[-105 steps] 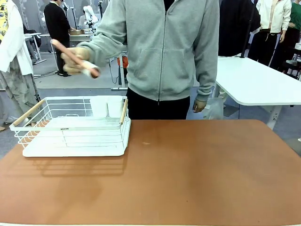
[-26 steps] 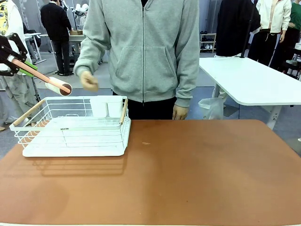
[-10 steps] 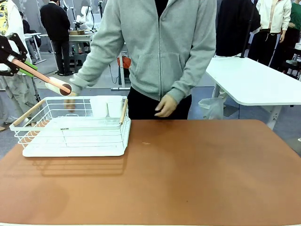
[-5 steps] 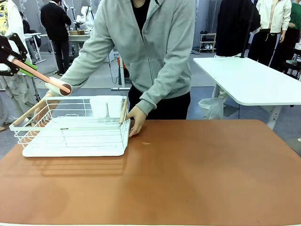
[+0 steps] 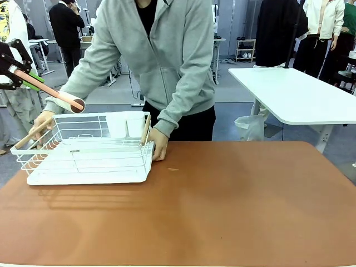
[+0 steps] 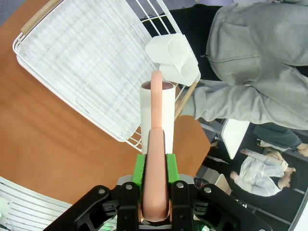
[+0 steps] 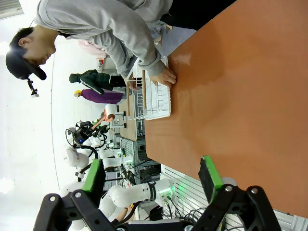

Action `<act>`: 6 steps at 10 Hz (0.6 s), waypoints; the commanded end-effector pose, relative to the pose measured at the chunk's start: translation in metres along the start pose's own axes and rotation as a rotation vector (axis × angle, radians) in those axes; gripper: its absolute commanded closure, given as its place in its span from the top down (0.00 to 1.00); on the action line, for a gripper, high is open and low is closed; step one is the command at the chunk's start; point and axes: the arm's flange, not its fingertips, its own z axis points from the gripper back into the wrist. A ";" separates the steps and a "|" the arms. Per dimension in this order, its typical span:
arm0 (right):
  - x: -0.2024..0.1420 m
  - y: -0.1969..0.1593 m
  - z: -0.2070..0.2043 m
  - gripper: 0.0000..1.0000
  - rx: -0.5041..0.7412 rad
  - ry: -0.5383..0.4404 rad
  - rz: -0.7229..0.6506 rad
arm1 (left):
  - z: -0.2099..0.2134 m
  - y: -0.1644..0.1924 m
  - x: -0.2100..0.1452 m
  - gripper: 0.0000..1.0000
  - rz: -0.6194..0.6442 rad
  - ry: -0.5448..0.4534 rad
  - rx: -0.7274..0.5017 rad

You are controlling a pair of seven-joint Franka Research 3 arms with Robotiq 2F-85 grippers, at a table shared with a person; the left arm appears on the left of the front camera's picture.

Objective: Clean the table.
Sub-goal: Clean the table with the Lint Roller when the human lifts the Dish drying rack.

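Note:
The reddish-brown table holds a white wire dish rack at its back left. A person in a grey hoodie leans over it, one hand on the left wooden handle and the other hand at the right handle. My left gripper hangs above the rack's left end, shut on the pink handle of a lint roller. In the left wrist view the left gripper grips that roller over the rack. My right gripper is open above the table, holding nothing.
Two white cups stand at the rack's far side. A small speck lies on the table to the right of the rack. A white-topped table stands behind at the right, and other people stand farther back.
The person has bent forward and put both hands on the rack's handles. My left gripper with the roller has moved across at the same height.

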 end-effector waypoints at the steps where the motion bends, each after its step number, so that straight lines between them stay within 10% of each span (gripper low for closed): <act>1: 0.000 0.003 0.001 1.00 0.016 -0.004 0.010 | 0.000 0.000 0.000 0.00 0.002 0.000 -0.003; 6: 0.000 0.003 0.001 1.00 0.016 -0.004 0.010 | 0.000 0.000 0.000 0.00 0.002 0.000 -0.003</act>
